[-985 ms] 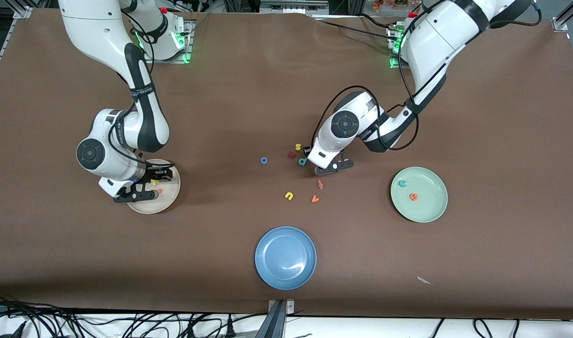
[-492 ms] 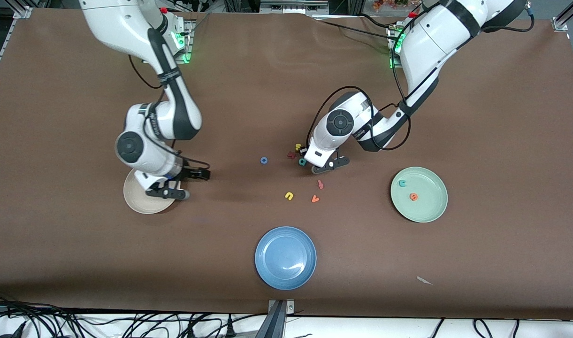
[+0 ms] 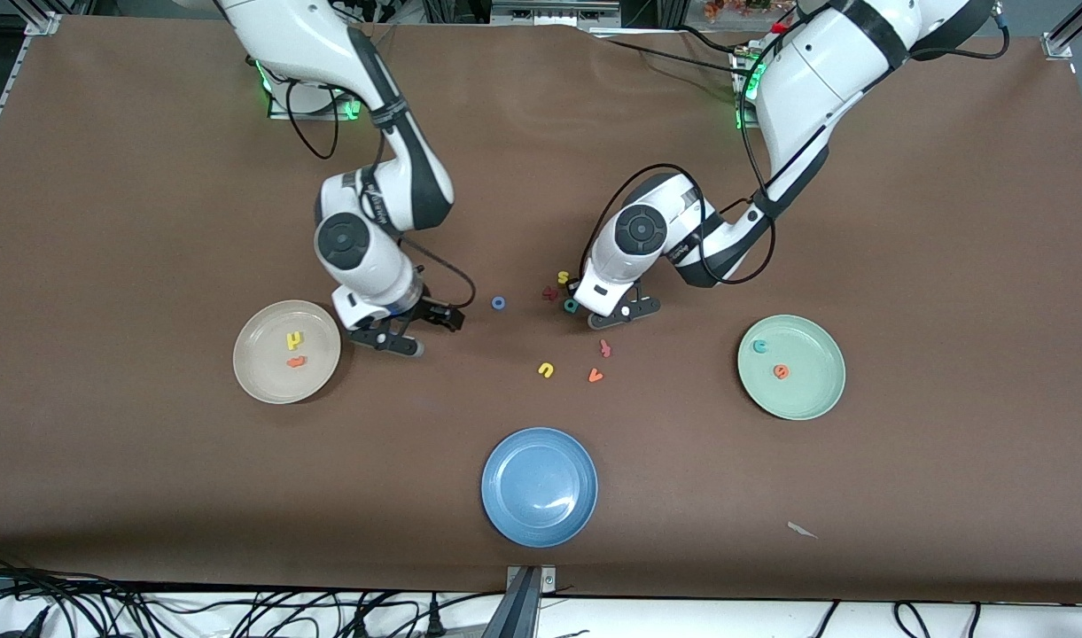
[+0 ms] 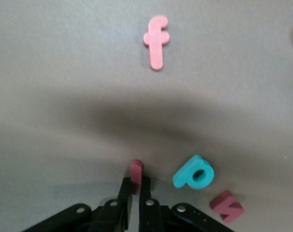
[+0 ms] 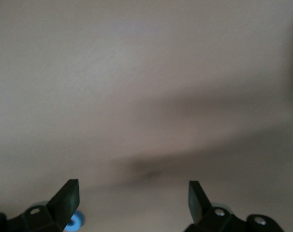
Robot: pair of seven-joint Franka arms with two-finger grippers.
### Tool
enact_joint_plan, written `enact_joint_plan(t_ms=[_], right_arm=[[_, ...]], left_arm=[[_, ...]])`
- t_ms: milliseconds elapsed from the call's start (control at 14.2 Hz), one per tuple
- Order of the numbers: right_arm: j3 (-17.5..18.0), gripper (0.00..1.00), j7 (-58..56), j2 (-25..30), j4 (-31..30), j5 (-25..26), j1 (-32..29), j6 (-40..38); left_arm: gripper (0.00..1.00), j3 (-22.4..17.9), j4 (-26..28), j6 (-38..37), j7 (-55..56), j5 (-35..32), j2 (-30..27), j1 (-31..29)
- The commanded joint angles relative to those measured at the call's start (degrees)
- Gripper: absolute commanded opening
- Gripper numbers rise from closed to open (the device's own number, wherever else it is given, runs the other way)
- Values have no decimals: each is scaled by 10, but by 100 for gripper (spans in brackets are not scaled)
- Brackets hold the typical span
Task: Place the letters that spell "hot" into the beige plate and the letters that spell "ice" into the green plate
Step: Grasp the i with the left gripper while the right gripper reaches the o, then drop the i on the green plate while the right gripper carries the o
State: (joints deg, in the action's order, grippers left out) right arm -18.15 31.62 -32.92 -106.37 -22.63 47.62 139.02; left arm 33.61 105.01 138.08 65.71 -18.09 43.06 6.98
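My left gripper (image 4: 135, 186) is shut on the dark red "i" (image 4: 136, 170), low at the table beside a teal "p" (image 4: 194, 172); in the front view the left gripper (image 3: 589, 310) sits at the letter cluster. My right gripper (image 3: 452, 319) is open and empty, with the blue "o" (image 3: 498, 303) just past it toward the cluster. That "o" (image 5: 74, 223) shows beside one finger in the right wrist view. The beige plate (image 3: 266, 377) holds the yellow "h" (image 3: 293, 338) and orange "t" (image 3: 296, 361). The green plate (image 3: 811, 394) holds the teal "c" (image 3: 759, 346) and orange "e" (image 3: 781, 371).
Loose letters lie around the left gripper: a red letter (image 3: 550, 293), a yellow "s" (image 3: 563, 277), a pink "f" (image 3: 605, 347), a yellow "u" (image 3: 546, 369) and an orange "v" (image 3: 595, 376). A blue plate (image 3: 539, 486) lies nearest the front camera.
The right arm has left the beige plate and swung toward the blue "o", its fingers open. The left gripper has closed on the dark red "i".
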Motion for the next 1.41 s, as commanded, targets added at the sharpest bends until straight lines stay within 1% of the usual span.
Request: enact_joint_plan(t_ms=[0, 141, 281, 492, 633, 704, 985, 1055, 1196, 1266, 1337], right_arm=[[-4, 100, 42, -28, 26, -8, 37, 9], [-4, 100, 42, -43, 41, -8, 55, 9], [-3, 100, 35, -57, 53, -1, 66, 9], [-3, 100, 27, -84, 72, 1, 86, 6], [-3, 99, 27, -94, 75, 7, 90, 6], [-3, 98, 27, -96, 76, 7, 92, 6], [-2, 84, 25, -99, 79, 7, 95, 4], [-3, 82, 25, -99, 79, 7, 95, 3], [-3, 72, 25, -99, 79, 7, 95, 3], [-3, 67, 24, -99, 79, 7, 95, 3], [-2, 64, 24, -99, 79, 7, 95, 3]], left_arm=[[1, -7, -2, -59, -58, -19, -24, -8], [1, -6, -2, -74, -108, -19, -42, -33], [1, -7, -9, -113, -185, -19, -58, -44], [2, -7, -41, -166, -276, -19, -63, -72], [2, -14, -48, -179, -342, -19, -67, -95], [2, -13, -49, -179, -387, -19, -68, -119], [2, -14, -47, -185, -521, -19, -60, -192], [2, -23, -49, -184, -555, -19, -55, -207], [2, -29, -55, -184, -623, -19, -56, -238], [2, -29, -66, -184, -647, -19, -54, -249], [2, -32, -70, -184, -672, -19, -47, -260]])
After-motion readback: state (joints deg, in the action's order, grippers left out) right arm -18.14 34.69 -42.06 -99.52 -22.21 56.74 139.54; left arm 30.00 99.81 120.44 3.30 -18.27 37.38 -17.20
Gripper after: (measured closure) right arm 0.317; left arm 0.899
